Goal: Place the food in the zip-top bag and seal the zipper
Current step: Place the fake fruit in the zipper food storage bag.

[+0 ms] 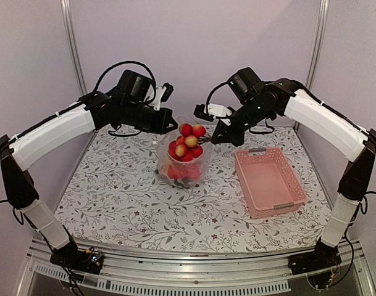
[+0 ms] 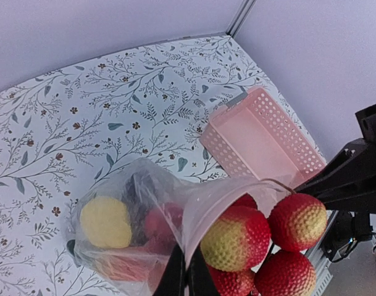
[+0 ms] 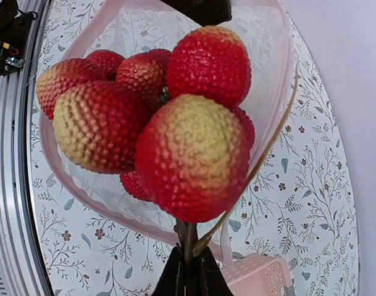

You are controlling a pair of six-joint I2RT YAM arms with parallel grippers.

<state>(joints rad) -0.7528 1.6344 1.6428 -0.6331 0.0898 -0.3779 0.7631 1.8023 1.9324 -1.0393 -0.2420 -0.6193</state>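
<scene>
Partway through, by my reckoning: several pieces of food already lie in the zip-top bag [image 1: 200,171], one bunch is at its mouth, and the zipper is not yet pressed shut.

Holding the bag, the left gripper [image 1: 173,127] has its fingers pinched narrow on the rim, keeping the mouth lifted and open above the table [image 1: 113,191].

Opposite, the right gripper [image 1: 215,137] has its fingers closed tight on the stem of a bunch [image 1: 189,143] of bumpy red-and-yellow fruits. It hangs at the mouth, apparently partly within the rim.

Bag contents, seen through the film: a yellow ball [image 2: 105,222], a dark piece [image 2: 137,200] and red pieces [image 2: 160,223].

Standing apart to the right, the pink basket [image 1: 243,182] shows nothing inside.

Left to do: release the bunch, then seal.
</scene>
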